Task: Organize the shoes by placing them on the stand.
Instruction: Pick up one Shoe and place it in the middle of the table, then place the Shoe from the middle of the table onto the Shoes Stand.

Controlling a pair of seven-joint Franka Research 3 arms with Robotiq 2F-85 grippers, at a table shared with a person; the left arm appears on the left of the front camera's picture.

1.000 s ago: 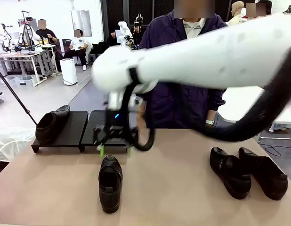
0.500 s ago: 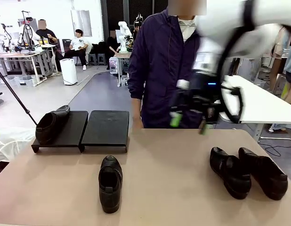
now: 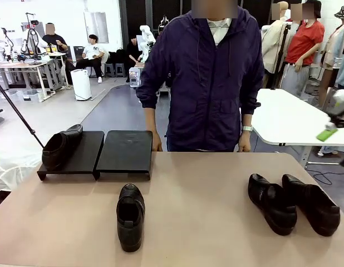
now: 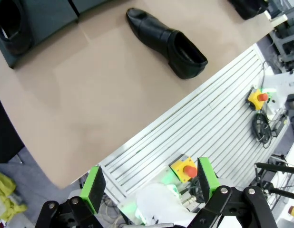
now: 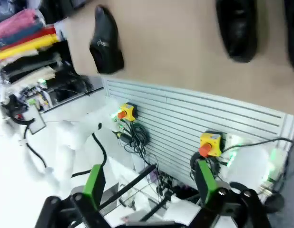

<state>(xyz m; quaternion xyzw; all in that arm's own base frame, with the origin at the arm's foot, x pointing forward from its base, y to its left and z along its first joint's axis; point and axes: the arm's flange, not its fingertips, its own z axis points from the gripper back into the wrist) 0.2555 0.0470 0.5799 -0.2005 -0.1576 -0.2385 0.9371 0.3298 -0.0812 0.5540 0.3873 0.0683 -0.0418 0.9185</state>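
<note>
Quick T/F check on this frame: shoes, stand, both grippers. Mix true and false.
1. One shoe sits on the stand. True.
2. That shoe is on the stand's right half. False: it sits at the left end, and the right half is bare.
3. Three shoes lie on the table. True: one left of the middle, two side by side at the right.
4. The left gripper holds a shoe. False: it is open and empty.
5. The right gripper is shut. False: its jaws stand open.
</note>
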